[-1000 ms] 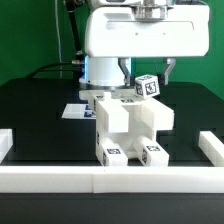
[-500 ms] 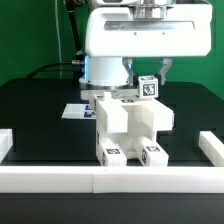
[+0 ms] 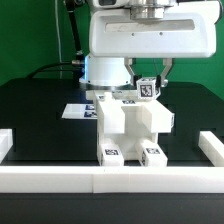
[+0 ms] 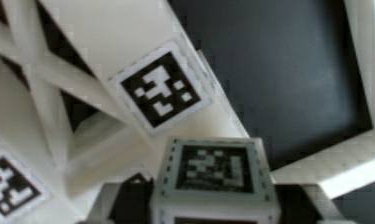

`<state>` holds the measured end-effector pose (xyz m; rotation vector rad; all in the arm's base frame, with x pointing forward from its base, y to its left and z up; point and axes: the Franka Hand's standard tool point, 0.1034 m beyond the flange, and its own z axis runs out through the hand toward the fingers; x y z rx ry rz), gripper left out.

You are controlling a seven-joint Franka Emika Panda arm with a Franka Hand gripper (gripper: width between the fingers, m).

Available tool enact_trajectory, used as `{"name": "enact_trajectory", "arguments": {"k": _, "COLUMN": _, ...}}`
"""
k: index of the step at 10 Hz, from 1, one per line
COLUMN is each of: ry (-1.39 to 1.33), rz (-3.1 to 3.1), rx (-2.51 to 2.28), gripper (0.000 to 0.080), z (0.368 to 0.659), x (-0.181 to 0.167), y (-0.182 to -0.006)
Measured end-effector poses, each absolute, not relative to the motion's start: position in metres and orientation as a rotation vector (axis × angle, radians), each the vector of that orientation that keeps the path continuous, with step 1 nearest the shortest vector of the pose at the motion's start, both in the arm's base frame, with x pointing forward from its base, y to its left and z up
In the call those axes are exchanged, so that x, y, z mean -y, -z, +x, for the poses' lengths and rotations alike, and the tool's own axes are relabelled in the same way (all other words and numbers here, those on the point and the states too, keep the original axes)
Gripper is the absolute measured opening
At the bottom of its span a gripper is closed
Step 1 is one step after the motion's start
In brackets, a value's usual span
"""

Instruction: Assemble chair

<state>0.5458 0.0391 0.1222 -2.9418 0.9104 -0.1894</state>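
Note:
The partly built chair (image 3: 130, 125), chunky white blocks with tags on its two front feet, stands mid-table just behind the front rail. Directly above its top, my gripper (image 3: 148, 80) is shut on a small white post (image 3: 148, 89) that bears a black-and-white tag; the post's lower end sits at or just over the chair's upper edge, and I cannot tell whether they touch. In the wrist view the post (image 4: 210, 168) sits between my dark fingers (image 4: 131, 203), with tagged chair slabs (image 4: 163, 88) beyond it.
A long low white border rail (image 3: 110, 178) runs along the front, with side rails running back at the exterior view's left (image 3: 5, 143) and right (image 3: 212, 148). The marker board (image 3: 74, 111) lies flat behind the chair, toward the left. The table top is black.
The jaws have closed tight on the post. The post has stayed at about the same height and now sits straighter.

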Motion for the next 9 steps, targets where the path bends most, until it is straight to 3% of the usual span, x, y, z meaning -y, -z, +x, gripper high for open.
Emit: {"name": "enact_trajectory", "arguments": {"k": 9, "ry": 0.146, "rz": -2.51, "rx": -1.675, "gripper": 0.0293, "z": 0.5475, "x": -0.0411, "y": -0.1218}}
